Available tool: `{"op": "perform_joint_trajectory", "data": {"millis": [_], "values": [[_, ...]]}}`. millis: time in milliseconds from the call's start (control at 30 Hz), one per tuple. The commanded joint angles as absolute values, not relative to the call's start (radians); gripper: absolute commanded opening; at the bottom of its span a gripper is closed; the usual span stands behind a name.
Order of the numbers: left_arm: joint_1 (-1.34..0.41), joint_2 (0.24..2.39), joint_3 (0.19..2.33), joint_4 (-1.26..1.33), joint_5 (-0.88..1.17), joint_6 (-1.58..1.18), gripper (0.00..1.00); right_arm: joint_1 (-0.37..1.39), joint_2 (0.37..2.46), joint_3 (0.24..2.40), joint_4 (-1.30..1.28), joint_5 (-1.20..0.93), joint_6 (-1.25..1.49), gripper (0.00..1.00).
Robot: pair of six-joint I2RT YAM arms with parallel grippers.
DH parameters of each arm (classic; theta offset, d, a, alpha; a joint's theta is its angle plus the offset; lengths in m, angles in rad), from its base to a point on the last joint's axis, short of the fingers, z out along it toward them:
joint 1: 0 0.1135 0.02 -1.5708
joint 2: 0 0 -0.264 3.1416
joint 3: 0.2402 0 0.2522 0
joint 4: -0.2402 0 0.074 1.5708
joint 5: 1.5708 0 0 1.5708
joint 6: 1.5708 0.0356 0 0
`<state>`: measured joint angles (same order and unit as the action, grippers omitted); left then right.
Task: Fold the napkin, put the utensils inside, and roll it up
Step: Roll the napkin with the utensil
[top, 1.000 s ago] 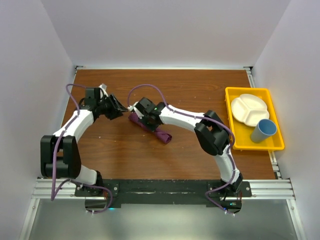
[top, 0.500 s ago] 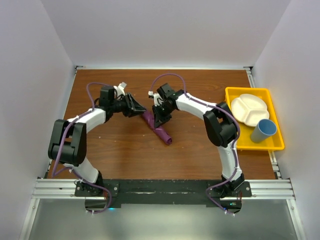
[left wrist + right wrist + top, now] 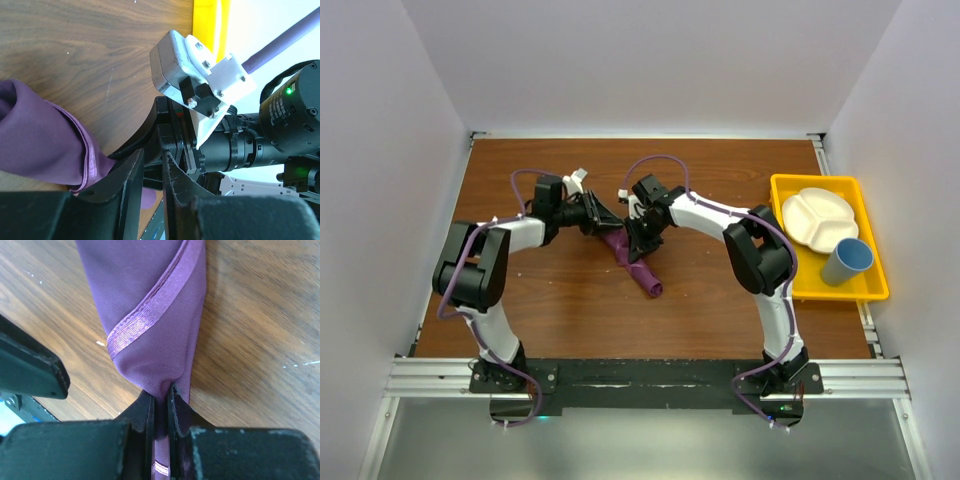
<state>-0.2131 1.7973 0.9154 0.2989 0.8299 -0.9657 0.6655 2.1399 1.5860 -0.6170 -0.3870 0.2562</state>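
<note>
Brown wood table (image 3: 550,300), pale walls (image 3: 650,60) — evenly lit

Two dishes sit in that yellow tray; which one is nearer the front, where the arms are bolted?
The blue cup, standing at the yellow tray's near end; the white divided plate lies flat behind it.

White arms (image 3: 515,232), black joints (image 3: 760,265), purple cables (image 3: 655,160)

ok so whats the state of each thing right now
napkin, rolled into a tube, lying on the table
right hand, shut on the napkin's middle
left hand, fingers nearly together beside the napkin, grip unclear
utensils, none visible
cup, upright in the tray
plate, empty, in the tray
</note>
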Motion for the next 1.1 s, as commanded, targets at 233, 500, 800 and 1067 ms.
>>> {"op": "perform_joint_trajectory", "data": {"millis": [233, 500, 800, 1067], "values": [[-0.213, 1.934, 0.975, 0.177, 0.704, -0.763, 0.18, 0.699, 2.074, 1.568, -0.606, -0.273, 0.278, 0.15], [-0.204, 1.911, 1.06, 0.049, 0.684, -0.67, 0.14, 0.71, 2.037, 1.579, -0.627, -0.236, 0.264, 0.19], [-0.161, 1.666, 0.933, 0.207, 0.683, -0.758, 0.16, 0.713, 2.0, 1.554, -0.611, -0.187, 0.265, 0.05], [-0.167, 1.715, 0.862, 0.398, 0.755, -0.88, 0.17, 0.722, 2.02, 1.563, -0.615, -0.173, 0.253, 0.09]]}}
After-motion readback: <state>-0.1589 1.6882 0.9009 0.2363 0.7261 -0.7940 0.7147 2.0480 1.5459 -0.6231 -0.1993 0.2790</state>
